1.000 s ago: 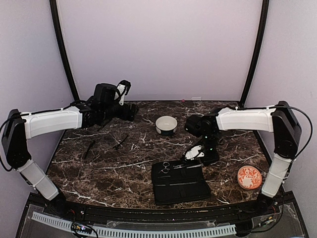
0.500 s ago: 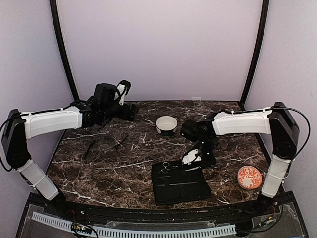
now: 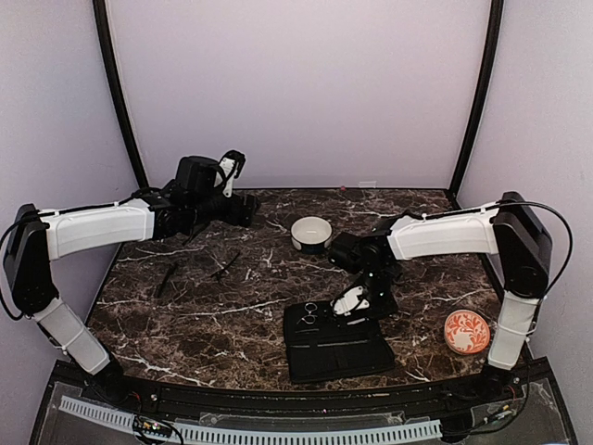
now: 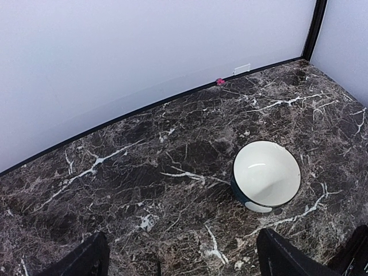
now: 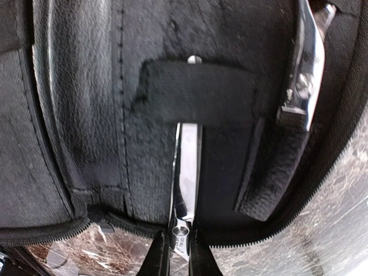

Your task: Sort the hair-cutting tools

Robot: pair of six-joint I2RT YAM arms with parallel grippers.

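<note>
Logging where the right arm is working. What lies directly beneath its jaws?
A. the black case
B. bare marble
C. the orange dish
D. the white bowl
A: the right wrist view shows the jaws closed on a silver tool that runs under a strap of the black case.

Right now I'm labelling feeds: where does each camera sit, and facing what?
Top external: above, behind the arms, looking down on the table; both arms show.
Left wrist: facing the back wall over the white bowl; open jaws at the bottom corners.
Right wrist: close above the black case; jaws pinch a silver tool.
Shared: bowl, top and left; case, top and right.
</note>
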